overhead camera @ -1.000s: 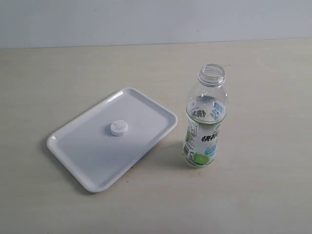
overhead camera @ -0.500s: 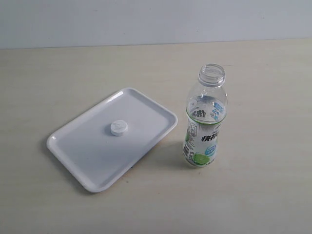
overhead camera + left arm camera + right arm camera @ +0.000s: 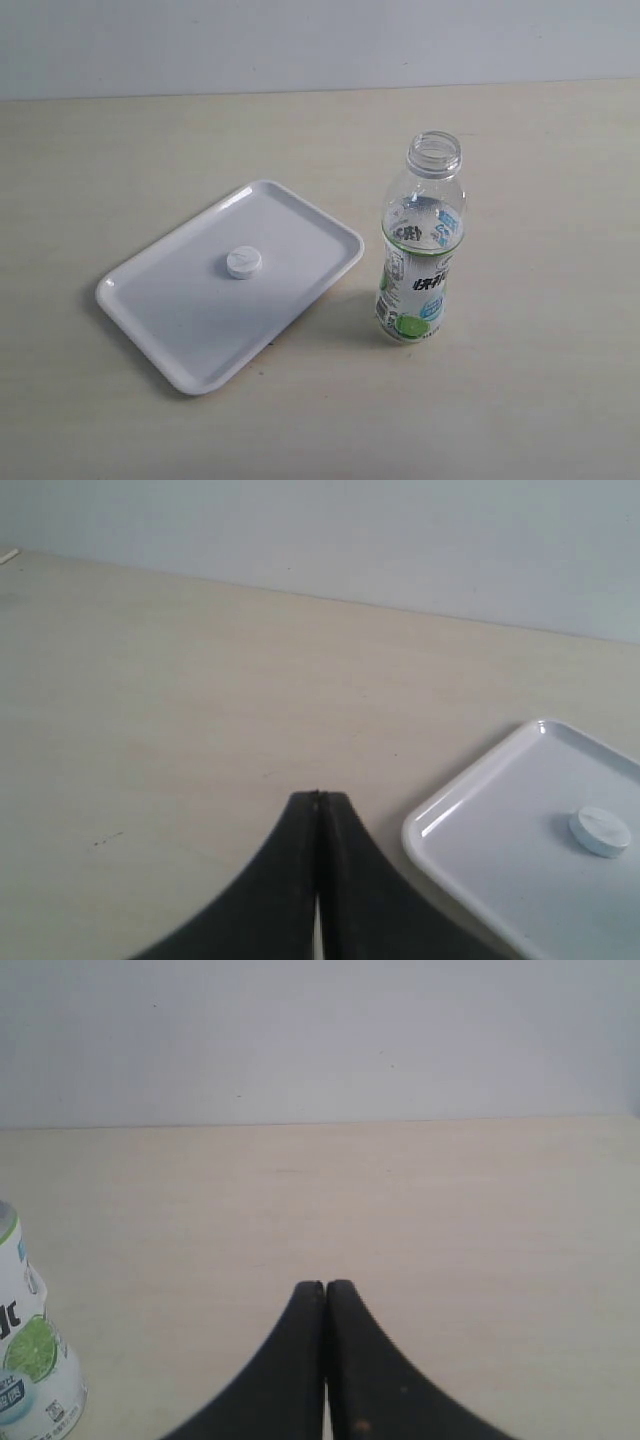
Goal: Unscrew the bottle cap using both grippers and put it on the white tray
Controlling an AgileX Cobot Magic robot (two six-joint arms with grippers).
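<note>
- The bottle cap (image 3: 243, 262) lies flat on the white tray (image 3: 165, 330), top face up, a little to the far right of the tray's middle and clear of the raised rim
- The tray rests on the pale wooden table (image 3: 530, 400), left of centre, turned at an angle so that one corner points to the far side and another to the near side
- The bottle (image 3: 420, 255) stands upright on the table just to the right of the tray, apart from it; its threaded neck is open, and the label with the lime picture faces the near side
- The left gripper (image 3: 318, 800) shows only in its own wrist view: the two black wedge jaws are pressed together with nothing between them, held above bare table to the left of the tray, well apart from the cap
- The right gripper (image 3: 325, 1288) likewise has its jaws closed tip to tip, gripping nothing; it is over bare table to the right of the bottle, whose lower label shows at the edge of that wrist view, and it touches neither bottle nor tray
</note>
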